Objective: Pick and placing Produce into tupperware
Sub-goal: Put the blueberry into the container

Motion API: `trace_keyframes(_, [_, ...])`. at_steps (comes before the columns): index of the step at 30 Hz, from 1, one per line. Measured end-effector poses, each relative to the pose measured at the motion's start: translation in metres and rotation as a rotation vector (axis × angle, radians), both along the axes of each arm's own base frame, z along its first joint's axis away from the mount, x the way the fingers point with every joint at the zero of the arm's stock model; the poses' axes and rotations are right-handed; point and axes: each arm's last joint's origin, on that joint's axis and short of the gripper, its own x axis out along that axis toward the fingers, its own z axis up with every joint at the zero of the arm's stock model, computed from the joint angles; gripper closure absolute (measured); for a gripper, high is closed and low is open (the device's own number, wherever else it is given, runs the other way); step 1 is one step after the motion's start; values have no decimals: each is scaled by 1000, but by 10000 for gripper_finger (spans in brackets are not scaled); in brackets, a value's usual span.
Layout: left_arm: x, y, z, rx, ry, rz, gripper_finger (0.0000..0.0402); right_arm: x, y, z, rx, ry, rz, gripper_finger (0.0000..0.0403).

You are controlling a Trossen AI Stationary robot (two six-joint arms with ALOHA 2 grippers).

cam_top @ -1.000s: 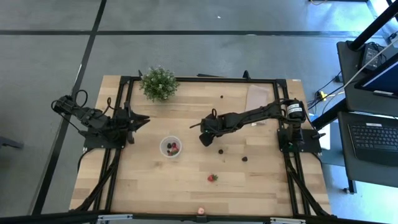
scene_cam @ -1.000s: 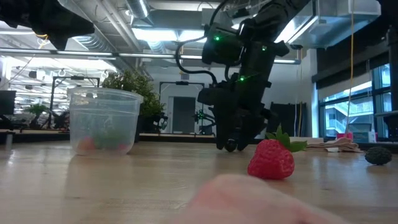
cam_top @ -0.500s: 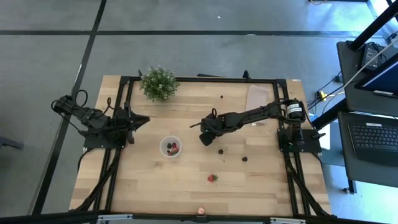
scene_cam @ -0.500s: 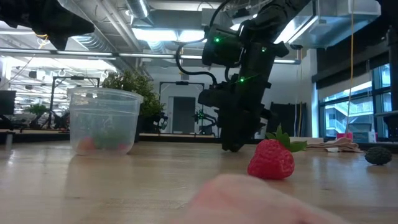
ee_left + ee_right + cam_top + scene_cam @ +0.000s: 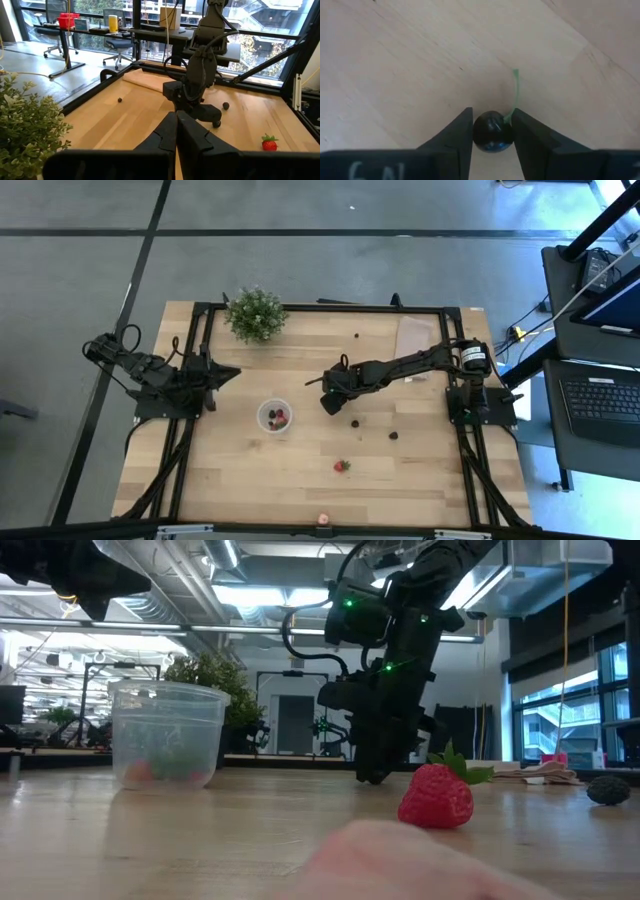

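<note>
Right hand (image 5: 491,131) grips a dark round cherry (image 5: 492,131) on the wooden counter (image 5: 300,470) — the small translucent cup (image 5: 274,416) nearby holds few; one red strawberry (image 5: 342,466) and berries remain.

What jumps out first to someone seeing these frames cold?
The right gripper, down at mid-table, with its two fingers closed on a dark cherry whose green stem sticks out to one side. Next, the translucent tupperware just left of it, already holding a few fruits, and a red strawberry lying loose near the table's front. The left gripper waits shut at the left edge, beside the bushy potted plant.
</note>
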Motion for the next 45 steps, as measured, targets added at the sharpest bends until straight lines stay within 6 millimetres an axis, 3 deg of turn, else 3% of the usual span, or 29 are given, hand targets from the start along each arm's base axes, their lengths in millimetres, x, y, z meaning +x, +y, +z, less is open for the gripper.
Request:
trace_keyframes(13, [0,0,-1,4,8,0,376,9,2,8,41,-34,39,282])
trace_keyframes(18, [0,0,-2,8,16,0,363,29,2,37,25,-133,140,282])
trace_keyframes(23, [0,0,-2,11,20,3,352,53,4,82,-11,-278,289,283])
trace_keyframes(29, [0,0,-2,11,20,4,339,74,18,136,-118,-465,464,283])
trace_keyframes(32, [0,0,-2,11,20,4,333,83,27,148,-156,-525,524,283])
trace_keyframes(37, [0,0,-3,17,32,5,323,100,42,139,-196,-557,613,283])
trace_keyframes(45, [-1,1,-5,27,49,11,309,134,49,94,-81,-561,723,283])
